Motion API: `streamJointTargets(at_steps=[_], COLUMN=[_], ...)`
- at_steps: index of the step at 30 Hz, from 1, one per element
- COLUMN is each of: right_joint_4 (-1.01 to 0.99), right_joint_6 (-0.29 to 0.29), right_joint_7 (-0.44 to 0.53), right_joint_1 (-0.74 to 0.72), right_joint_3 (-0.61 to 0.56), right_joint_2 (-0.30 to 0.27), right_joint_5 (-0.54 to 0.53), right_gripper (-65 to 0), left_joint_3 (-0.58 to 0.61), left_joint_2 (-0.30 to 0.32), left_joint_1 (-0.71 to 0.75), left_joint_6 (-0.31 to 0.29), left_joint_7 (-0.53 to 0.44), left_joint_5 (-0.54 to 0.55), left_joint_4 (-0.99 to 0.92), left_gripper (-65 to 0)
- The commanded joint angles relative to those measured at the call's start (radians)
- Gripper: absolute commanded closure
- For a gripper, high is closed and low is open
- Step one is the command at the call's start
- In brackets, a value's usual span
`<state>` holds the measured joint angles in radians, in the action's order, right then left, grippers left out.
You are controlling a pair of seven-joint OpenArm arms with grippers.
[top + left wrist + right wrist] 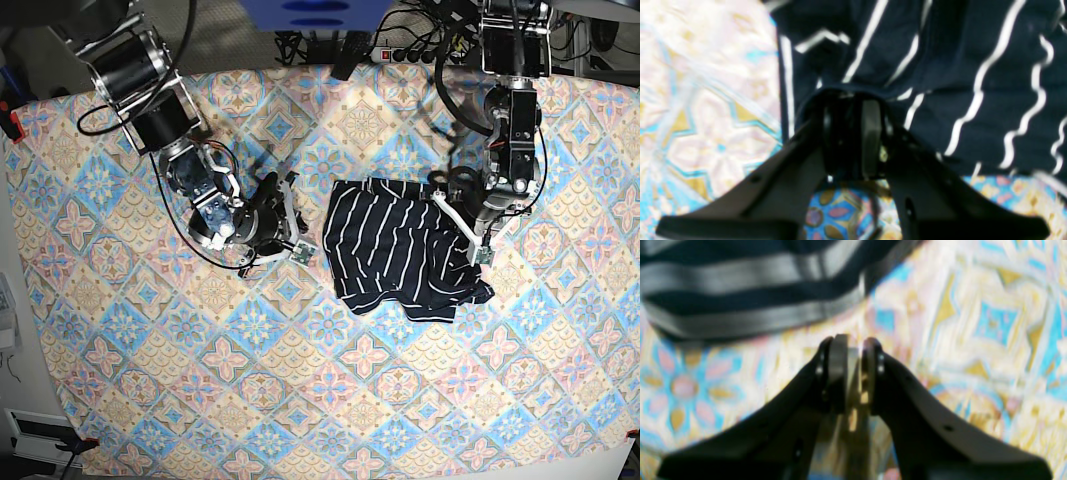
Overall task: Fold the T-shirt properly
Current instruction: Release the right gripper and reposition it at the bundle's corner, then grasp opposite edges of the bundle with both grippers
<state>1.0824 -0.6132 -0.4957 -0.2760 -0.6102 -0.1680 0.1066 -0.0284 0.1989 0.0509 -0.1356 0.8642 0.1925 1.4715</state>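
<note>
The dark navy T-shirt [400,250] with thin white pinstripes lies crumpled in the middle of the patterned cloth. In the left wrist view my left gripper [853,96] is partly open at a fold at the edge of the T-shirt [940,66], and fabric bunches over its fingertips. In the base view this gripper [455,205] is at the shirt's upper right side. My right gripper [850,340] is shut and holds nothing. It is down at the cloth a little short of the T-shirt [740,290]. In the base view it [292,228] is just left of the shirt.
The pastel tile-patterned cloth [300,380] covers the whole table. Cables and a power strip [410,50] lie beyond the far edge. Red clamps [10,125] hold the cloth at the left corners.
</note>
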Motion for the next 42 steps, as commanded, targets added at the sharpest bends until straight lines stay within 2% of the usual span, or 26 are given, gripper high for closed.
streamJointTargets(at_steps=[1, 6, 9, 12, 15, 19, 23, 26, 29, 32, 34, 37, 42], right_joint_4=[0.037, 0.134, 0.155, 0.164, 0.166, 0.149, 0.080, -0.001, -0.113, -0.219, -0.282, -0.374, -0.519], right_joint_6=[0.003, 0.003, 0.003, 0.003, 0.003, 0.003, 0.003, 0.003, 0.003, 0.003, 0.003, 0.003, 0.003], right_joint_7=[-0.005, -0.008, -0.008, -0.002, 0.001, 0.001, 0.002, 0.006, 0.061, 0.113, 0.145, 0.217, 0.320], right_joint_1=[-0.018, -0.016, -0.007, -0.006, -0.010, -0.065, -0.138, -0.185, -0.239, -0.279, -0.299, -0.325, -0.377], right_joint_3=[0.005, 0.005, 0.013, 0.065, 0.111, 0.138, 0.148, 0.141, 0.140, 0.138, 0.138, 0.138, 0.138], right_joint_2=[-0.012, -0.029, -0.029, -0.021, 0.037, 0.089, 0.166, 0.206, 0.233, 0.262, 0.281, 0.298, 0.325], right_joint_5=[0.011, 0.009, 0.009, 0.009, 0.009, 0.009, 0.009, 0.009, 0.009, 0.011, 0.011, 0.011, 0.011], right_gripper=[-9.7, -9.7, -9.7, -9.7, -9.7, -9.7, -9.5, -6.7, -3.6, -2.9, -2.9, -2.4, -2.4], left_joint_3=[-0.001, 0.000, 0.000, -0.011, -0.081, -0.152, -0.135, -0.127, -0.127, -0.133, -0.135, -0.130, -0.135], left_joint_2=[0.006, 0.007, 0.007, 0.009, 0.004, 0.004, 0.006, 0.004, 0.004, 0.004, 0.004, 0.003, -0.034], left_joint_1=[-0.015, -0.066, -0.087, -0.058, -0.013, 0.079, 0.205, 0.263, 0.300, 0.323, 0.327, 0.327, 0.320], left_joint_6=[-0.003, -0.005, -0.005, -0.003, -0.002, -0.002, -0.005, -0.005, -0.005, -0.005, -0.003, -0.003, -0.003], left_joint_7=[-0.018, -0.086, -0.082, -0.053, 0.016, -0.012, -0.007, -0.007, -0.007, -0.007, -0.007, -0.007, -0.012], left_joint_5=[0.003, -0.060, -0.100, -0.118, -0.167, -0.170, -0.136, -0.118, -0.078, -0.026, -0.008, -0.001, -0.006], left_joint_4=[0.013, -0.019, -0.007, 0.097, 0.177, 0.243, 0.366, 0.395, 0.393, 0.393, 0.392, 0.386, 0.311], left_gripper=[-10.4, -10.4, -10.4, -10.4, -10.3, -10.3, -10.3, -10.3, -8.8, -2.2, 0.0, 0.0, 0.0])
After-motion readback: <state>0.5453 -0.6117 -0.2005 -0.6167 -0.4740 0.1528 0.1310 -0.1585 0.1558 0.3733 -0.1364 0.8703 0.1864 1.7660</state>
